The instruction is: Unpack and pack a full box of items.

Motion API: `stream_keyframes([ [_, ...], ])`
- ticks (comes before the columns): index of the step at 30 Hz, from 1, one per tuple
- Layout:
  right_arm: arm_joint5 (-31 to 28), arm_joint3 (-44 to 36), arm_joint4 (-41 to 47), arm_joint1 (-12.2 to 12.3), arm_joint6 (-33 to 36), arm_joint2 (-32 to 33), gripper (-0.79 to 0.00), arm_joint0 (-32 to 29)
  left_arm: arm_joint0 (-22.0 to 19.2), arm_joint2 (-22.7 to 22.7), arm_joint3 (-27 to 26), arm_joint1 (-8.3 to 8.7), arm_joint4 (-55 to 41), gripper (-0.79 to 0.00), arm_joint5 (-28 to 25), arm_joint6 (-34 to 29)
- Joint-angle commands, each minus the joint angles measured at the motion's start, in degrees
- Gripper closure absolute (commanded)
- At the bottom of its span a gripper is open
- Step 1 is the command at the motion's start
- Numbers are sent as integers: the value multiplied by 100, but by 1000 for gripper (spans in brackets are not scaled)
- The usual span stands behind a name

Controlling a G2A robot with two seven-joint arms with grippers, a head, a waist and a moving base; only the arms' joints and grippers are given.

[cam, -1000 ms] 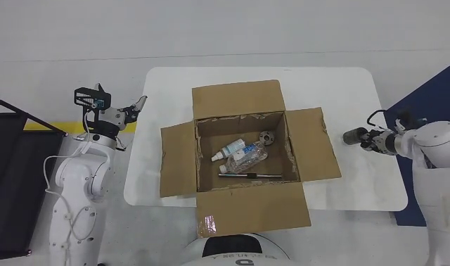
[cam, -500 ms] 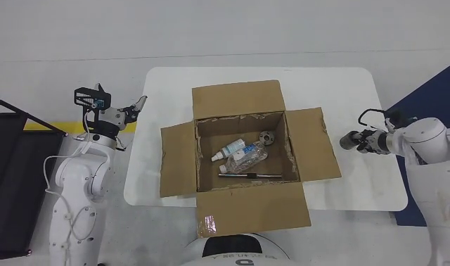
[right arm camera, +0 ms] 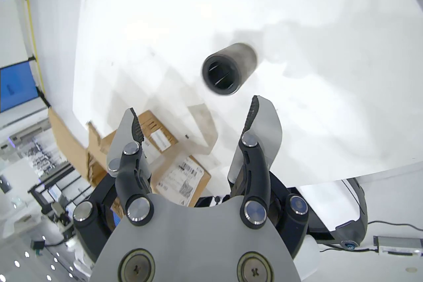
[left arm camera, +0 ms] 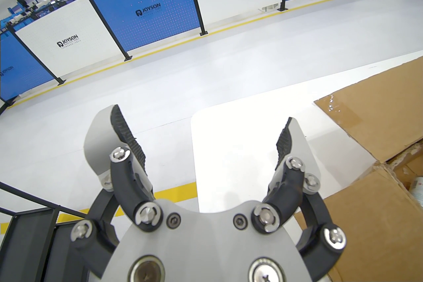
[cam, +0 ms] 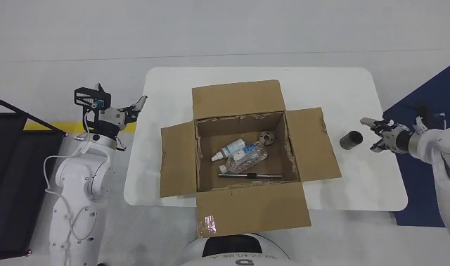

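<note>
End effector (right arm camera: 193, 103), right — open, near cylinder (right arm camera: 229, 68)

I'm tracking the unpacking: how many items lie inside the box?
4: a small white bottle, a clear plastic bottle beside it, a dark round part toward the far right corner, and a thin black rod by the near wall. Others may be hidden beneath.

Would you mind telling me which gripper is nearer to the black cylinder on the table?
Right. The right gripper sits open just beside the black cylinder, not touching it. The left gripper is beyond the cardboard box, at the table's opposite side.
</note>
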Motion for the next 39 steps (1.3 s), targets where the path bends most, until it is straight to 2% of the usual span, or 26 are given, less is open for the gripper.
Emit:
stream_keyframes([
  [1,-280,-406,67,5,132,41,-625,-129,0,0,0,0,0,-785,0,0],
  [3,-538,-686,74,18,239,-29,-637,-161,0,0,0,0,0,-785,0,0],
  [6,-689,-929,10,38,291,-252,-597,-41,0,0,0,0,0,-785,0,0],
  [9,-894,-1099,17,58,400,-580,-551,218,0,0,0,0,0,-785,0,0],
  [12,-1015,-1173,-51,75,478,-1015,-545,609,0,0,0,0,0,-785,0,0],
  [13,-1061,-1225,32,67,433,-1166,-563,772,0,0,0,0,0,-785,0,0],
  [14,-1127,-1218,183,49,329,-1299,-708,923,0,0,0,0,0,-785,0,0],
  [15,-1225,-1185,359,27,183,-1412,-785,1063,0,0,0,0,0,-785,0,0],
  [17,-1401,-1143,528,2,40,-1606,-785,1241,0,0,0,0,0,-785,0,0],
  [27,-1442,-1136,588,-3,26,-1611,-785,1234,0,0,0,0,0,-785,0,0],
  [29,-1912,-1138,946,-26,7,-1657,-785,1205,0,0,0,0,0,-785,0,0],
  [31,-2396,-1366,812,-11,151,-1755,-785,1208,0,0,0,0,0,-785,0,0],
  [35,-3395,-1594,1183,-16,722,-2171,-785,1480,0,0,0,0,0,-785,0,0],
  [39,-3402,-1713,533,-58,948,-3138,-785,2088,0,0,0,0,0,-785,0,0],
])
